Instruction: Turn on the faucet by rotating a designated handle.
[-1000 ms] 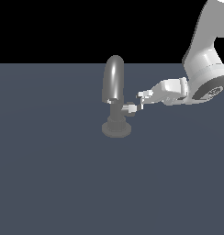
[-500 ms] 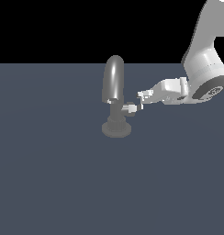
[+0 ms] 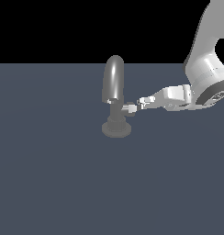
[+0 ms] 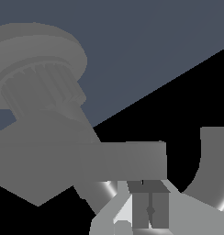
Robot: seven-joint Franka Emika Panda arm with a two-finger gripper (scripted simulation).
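**A:** What does the faucet (image 3: 114, 87) look like?

**B:** It is small, grey and glossy. A tall spout rises and curls over in a rounded arch, with a bright streak of light down its front. Under it a short ribbed stem stands on a round flat base. It sits on the dark blue-grey floor (image 3: 49, 174), a little above the middle of the exterior view.

**A:** And the handle (image 3: 129, 108)?

**B:** A short silvery stub with a pale tip, sticking sideways from the stem toward the exterior view's right, low down under the arch. It is far smaller than the spout. In the wrist view it shows as a flat grey bar (image 4: 123, 158) running out from the stem, with the ribbed collar and the round base behind it.

**A:** Where is the gripper (image 3: 140, 103)?

**B:** It reaches in from the exterior view's right, level, with its tips right at the end of the handle. They look to be touching it, or all but.

**A:** Are the fingers wide or closed?

**B:** I cannot tell. In the exterior view they are too small, and the wrist view shows only dark pads (image 4: 142, 209) close beside the bar.
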